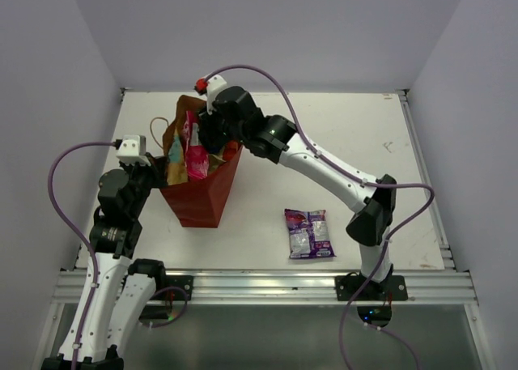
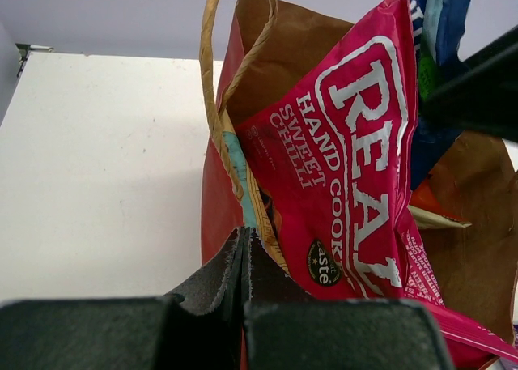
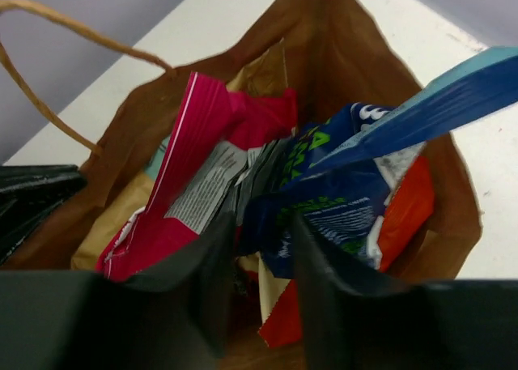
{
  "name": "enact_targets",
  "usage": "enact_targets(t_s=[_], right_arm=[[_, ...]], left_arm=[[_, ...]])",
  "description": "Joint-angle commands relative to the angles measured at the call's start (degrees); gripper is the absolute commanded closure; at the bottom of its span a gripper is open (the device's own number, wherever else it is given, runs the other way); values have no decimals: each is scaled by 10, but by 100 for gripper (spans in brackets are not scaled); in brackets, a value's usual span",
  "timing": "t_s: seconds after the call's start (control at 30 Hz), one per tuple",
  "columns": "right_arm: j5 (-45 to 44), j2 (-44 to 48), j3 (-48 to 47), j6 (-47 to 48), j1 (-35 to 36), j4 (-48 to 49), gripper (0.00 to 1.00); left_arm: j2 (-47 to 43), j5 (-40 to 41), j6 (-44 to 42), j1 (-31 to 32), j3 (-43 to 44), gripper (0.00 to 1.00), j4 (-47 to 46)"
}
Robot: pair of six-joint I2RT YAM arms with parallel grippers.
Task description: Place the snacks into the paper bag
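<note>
Right gripper (image 3: 263, 232) hangs over the mouth of the paper bag (image 1: 198, 204), fingers partly spread, holding nothing. The blue-white packet (image 3: 340, 200) sits just beyond the tips; whether they touch it I cannot tell. Left gripper (image 2: 245, 239) is pressed together on the bag's rim. The bag stands upright, left of centre in the top view, with the pink packet (image 2: 348, 167) and orange-red packet (image 3: 409, 204) inside. The purple-silver packet (image 1: 308, 233) lies on the table (image 1: 340, 135), lower right of the bag, well apart.
</note>
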State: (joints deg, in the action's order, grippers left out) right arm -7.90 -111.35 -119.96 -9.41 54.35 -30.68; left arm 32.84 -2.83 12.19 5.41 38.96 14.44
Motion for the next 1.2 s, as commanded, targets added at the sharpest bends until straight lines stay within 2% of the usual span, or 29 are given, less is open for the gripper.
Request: enact_targets(t_s=[0.0,0.03,0.07,0.13,0.17,0.27,0.4,0.57,0.73,0.93,1.17], right_arm=[[3,44,12,11,8,-7,56],[-9,58,13,20,9,-2,47],[-15,92,9,26,12,-2,24],[-30,125,-4,43,15,-13,16],[-48,141,-6,47,16,-20,1],[-83,209,12,53,18,-44,1],[-123,314,109,25,19,-58,1],[-171,410,318,-50,19,-98,1],[-200,404,505,-141,19,-110,1],[-214,362,611,-241,23,-112,1],[-193,334,686,-298,35,-84,1]], left_arm=[[-6,-14,-13,7,-1,100,-21],[-6,-13,-13,7,-1,100,-22],[-6,-13,-13,7,-1,100,-21],[-7,-12,-13,7,0,100,-20],[-7,-12,-13,7,0,100,-21],[-7,-13,-13,7,-1,100,-21],[-7,-14,-13,9,-1,100,-21],[-6,-14,-13,9,-1,100,-21],[-5,-14,-12,10,-1,100,-21],[-2,-14,-13,10,-1,100,-20],[-3,-16,-14,10,-1,100,-20]])
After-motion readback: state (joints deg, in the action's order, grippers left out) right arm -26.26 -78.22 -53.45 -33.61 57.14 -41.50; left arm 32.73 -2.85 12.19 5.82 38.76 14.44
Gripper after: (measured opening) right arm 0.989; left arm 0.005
